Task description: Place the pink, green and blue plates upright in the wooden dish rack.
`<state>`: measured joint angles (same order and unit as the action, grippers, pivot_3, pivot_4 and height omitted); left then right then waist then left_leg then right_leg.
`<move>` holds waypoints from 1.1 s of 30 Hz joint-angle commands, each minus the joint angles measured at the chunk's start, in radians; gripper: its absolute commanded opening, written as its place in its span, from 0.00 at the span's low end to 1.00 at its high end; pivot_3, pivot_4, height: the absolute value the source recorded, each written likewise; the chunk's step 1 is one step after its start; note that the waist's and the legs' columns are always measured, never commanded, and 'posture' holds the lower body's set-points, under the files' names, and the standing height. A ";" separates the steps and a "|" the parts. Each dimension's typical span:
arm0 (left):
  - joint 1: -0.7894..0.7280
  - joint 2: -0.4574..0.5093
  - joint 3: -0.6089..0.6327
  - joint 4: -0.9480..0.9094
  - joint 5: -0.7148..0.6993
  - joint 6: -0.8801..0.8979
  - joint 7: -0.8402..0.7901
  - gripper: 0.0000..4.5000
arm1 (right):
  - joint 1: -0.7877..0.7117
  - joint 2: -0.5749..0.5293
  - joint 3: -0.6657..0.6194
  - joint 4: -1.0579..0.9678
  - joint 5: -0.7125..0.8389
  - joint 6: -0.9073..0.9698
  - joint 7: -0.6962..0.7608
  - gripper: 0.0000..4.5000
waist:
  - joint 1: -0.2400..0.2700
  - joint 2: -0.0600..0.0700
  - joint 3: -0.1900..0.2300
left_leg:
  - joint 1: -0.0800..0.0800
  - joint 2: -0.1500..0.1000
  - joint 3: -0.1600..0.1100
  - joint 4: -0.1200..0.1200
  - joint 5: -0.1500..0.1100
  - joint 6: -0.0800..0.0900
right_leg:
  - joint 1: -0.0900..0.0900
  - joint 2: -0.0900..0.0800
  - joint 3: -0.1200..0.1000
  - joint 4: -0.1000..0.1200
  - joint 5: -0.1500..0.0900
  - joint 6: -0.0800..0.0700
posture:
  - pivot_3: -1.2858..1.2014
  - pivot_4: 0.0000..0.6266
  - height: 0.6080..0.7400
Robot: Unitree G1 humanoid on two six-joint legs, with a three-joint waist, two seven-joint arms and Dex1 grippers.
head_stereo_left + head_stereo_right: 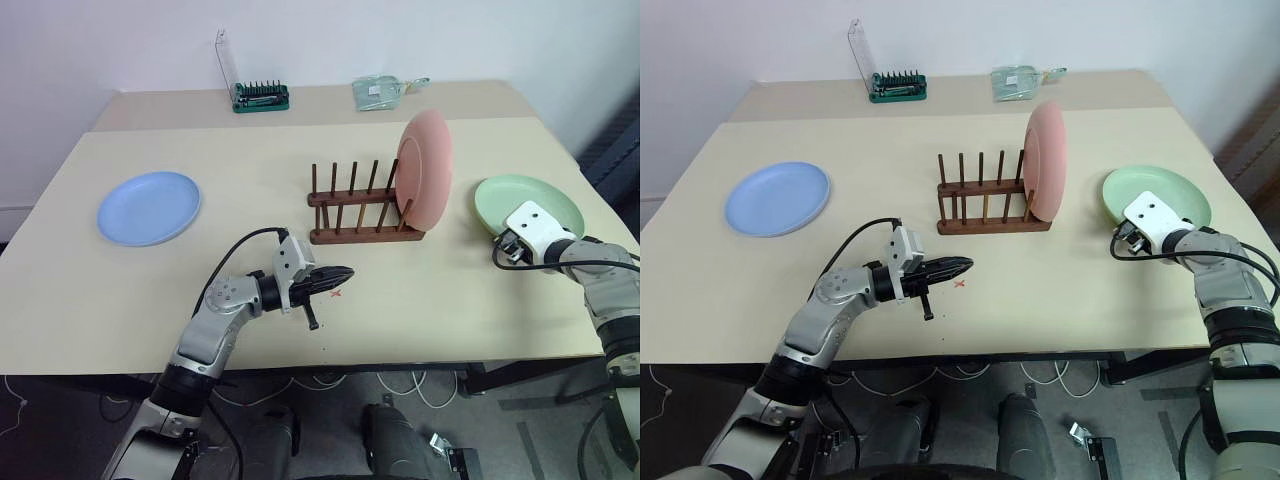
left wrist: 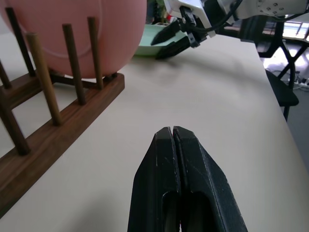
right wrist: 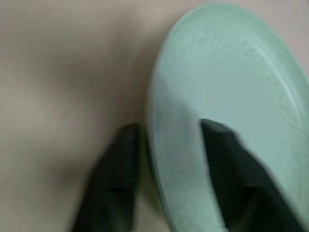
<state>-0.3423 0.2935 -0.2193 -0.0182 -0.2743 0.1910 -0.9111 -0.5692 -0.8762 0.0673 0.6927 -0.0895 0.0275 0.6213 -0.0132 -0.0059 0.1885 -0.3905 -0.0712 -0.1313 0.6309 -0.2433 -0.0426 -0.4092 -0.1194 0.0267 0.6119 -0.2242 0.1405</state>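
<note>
A big tan counter [image 1: 200, 290] stands against a plain white wall [image 1: 400, 40]. A second tan top [image 1: 320, 102] sits just behind it, right by the wall. At the back is a small green holder [image 1: 261, 96] full of little tool bits, with its clear lid standing up. Near it lies a clear packet [image 1: 380, 92]. Under the front edge, the floor [image 1: 60, 420] is dark, with white cables [image 1: 330, 382] lying on it.

Looks like robot lab: bare beige table [image 1: 200, 300] against plain white wall [image 1: 400, 40], loose cables [image 1: 970, 375] on floor, screwdriver-bit holder [image 1: 261, 96].
</note>
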 commanded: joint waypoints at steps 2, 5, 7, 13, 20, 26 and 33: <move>0.006 0.001 0.009 -0.041 -0.013 -0.005 0.006 0.00 | 0.006 -0.014 -0.068 -0.074 0.019 -0.014 -0.024 0.01 | -0.001 0.000 0.000 | 0.000 0.000 0.000 0.000 0.000 0.000 | 0.000 0.000 0.000 0.000 0.000 0.000 | 0.52 0.24 1.00; 0.004 0.001 0.007 -0.037 -0.011 -0.009 0.004 0.00 | -0.011 -0.025 -0.156 -0.185 0.049 -0.020 -0.092 0.01 | -0.003 0.000 0.000 | 0.000 0.000 0.000 0.000 0.000 0.000 | 0.000 0.000 0.000 0.000 0.000 0.000 | 0.52 0.24 1.00; 0.002 0.000 0.006 -0.034 -0.011 -0.011 0.002 0.00 | -0.028 -0.021 -0.212 -0.253 0.075 -0.006 -0.129 0.01 | -0.004 0.002 0.001 | 0.000 0.000 0.000 0.000 0.000 0.000 | -0.001 0.000 0.000 0.000 0.000 0.000 | 0.52 0.24 1.00; -0.008 -0.006 0.000 -0.017 -0.011 -0.016 -0.007 0.00 | -0.201 0.106 -0.452 -0.725 0.651 0.357 -0.073 0.01 | -0.010 0.003 0.002 | 0.000 0.001 0.000 0.000 0.000 0.000 | -0.001 0.000 0.001 0.000 0.000 0.000 | 0.52 0.24 1.00; -0.015 -0.013 -0.001 -0.004 -0.008 -0.021 -0.012 0.00 | -0.201 0.170 -0.515 -0.994 1.250 0.700 -0.050 0.01 | 0.022 -0.002 0.000 | -0.001 0.000 -0.006 0.000 -0.001 0.001 | 0.002 0.000 -0.004 -0.002 0.000 0.000 | 0.52 0.24 1.00; -0.016 -0.020 -0.001 0.000 -0.004 -0.028 -0.008 0.00 | -0.192 0.330 -0.386 -0.965 1.363 0.799 -0.203 0.01 | 0.010 -0.001 0.000 | -0.001 0.000 -0.004 0.000 -0.001 0.001 | 0.000 0.000 -0.003 0.000 0.000 -0.001 | 0.52 0.24 1.00; -0.007 -0.019 0.003 -0.010 -0.005 -0.025 -0.001 0.00 | -0.194 0.401 -0.324 -0.814 1.281 0.827 -0.287 0.01 | 0.001 -0.001 0.000 | -0.001 0.000 -0.005 0.000 -0.001 0.001 | -0.001 0.000 -0.003 0.000 0.000 0.000 | 0.52 0.24 1.00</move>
<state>-0.3491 0.2736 -0.2213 -0.0020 -0.2727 0.1818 -0.9130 -0.7505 -0.4818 -0.2509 -0.1384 1.2151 0.8579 0.3509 -0.0123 -0.0070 0.1885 -0.3917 -0.0714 -0.1357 0.6305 -0.2440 -0.0415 -0.4101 -0.1195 0.0241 0.6125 -0.2241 0.1401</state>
